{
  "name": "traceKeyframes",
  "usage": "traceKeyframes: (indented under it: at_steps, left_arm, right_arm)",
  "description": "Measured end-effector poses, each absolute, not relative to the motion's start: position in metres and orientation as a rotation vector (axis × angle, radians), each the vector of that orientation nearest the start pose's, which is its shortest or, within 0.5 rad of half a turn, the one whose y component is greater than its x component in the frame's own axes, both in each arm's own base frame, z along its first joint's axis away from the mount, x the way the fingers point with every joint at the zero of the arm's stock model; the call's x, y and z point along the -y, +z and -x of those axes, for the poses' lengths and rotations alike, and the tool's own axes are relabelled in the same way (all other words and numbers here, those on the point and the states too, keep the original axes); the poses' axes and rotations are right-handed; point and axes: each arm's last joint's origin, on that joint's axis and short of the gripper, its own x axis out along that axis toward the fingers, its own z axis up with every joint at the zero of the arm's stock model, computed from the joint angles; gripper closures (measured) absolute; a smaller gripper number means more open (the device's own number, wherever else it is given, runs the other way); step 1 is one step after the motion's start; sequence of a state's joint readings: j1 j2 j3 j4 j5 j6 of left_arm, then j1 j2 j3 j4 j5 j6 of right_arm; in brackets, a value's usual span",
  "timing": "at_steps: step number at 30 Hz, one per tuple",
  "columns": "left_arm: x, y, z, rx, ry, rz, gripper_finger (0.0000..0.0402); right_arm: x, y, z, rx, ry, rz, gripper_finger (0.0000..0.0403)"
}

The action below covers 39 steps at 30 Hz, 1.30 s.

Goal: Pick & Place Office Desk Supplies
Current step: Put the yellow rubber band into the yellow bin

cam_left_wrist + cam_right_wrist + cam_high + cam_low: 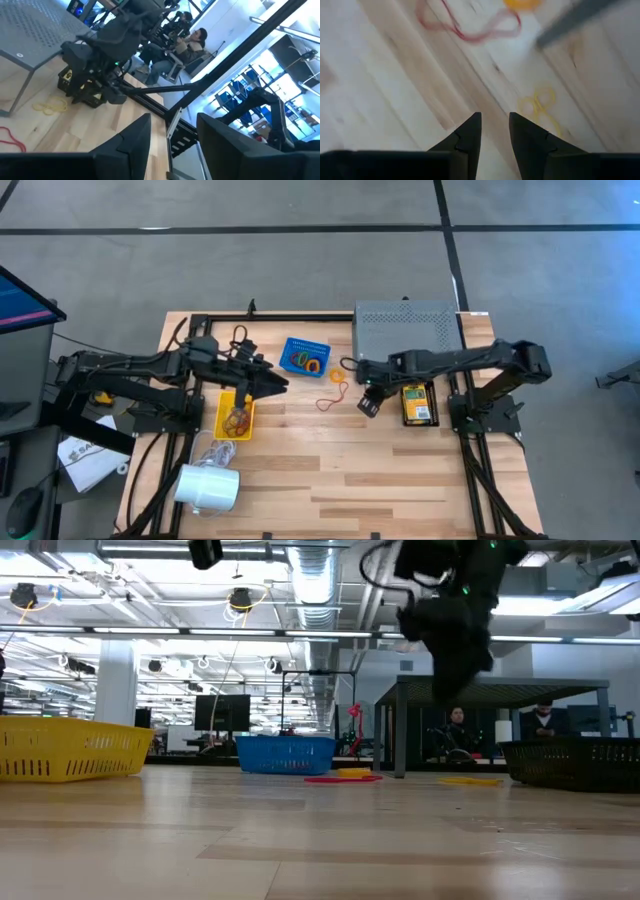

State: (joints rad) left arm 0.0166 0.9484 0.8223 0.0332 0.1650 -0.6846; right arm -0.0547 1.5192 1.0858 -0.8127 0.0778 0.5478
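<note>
Right gripper [367, 404] hovers with fingers slightly apart and empty, above the yellow rubber bands, poised to grab them; left gripper [272, 383], parted, waits above the yellow basket [236, 416].

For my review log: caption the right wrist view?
Right gripper, jaws open, above wooden table near red rubber band and yellow rubber bands.
</note>
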Motion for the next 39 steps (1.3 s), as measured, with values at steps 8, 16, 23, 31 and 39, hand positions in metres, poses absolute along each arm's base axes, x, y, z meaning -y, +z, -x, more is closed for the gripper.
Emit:
traceKeyframes:
  at_steps: [8, 16, 23, 31, 39]
  left_arm:
    - [0.001, 0.337, -0.213, -0.149, -0.107, 0.692, 0.0247]
    - [0.001, 0.337, -0.213, -0.15, -0.107, 0.692, 0.0247]
    - [0.001, 0.337, -0.213, -0.15, -0.107, 0.692, 0.0247]
    - [0.001, 0.337, -0.213, -0.151, -0.106, 0.716, 0.0247]
    - [0.001, 0.336, -0.213, -0.152, -0.105, 0.731, 0.0247]
  right_arm:
    - [0.016, 0.193, -0.268, -1.24, -0.523, -0.434, 0.0305]
    - [0.018, 0.166, -0.257, -1.236, -0.541, -0.443, 0.0305]
    - [0.018, 0.153, -0.262, -1.251, -0.532, -0.419, 0.0307]
    - [0.018, 0.129, -0.27, -1.355, -0.509, -0.364, 0.0323]
    - [0.024, 0.133, -0.273, -1.36, -0.488, -0.35, 0.0326]
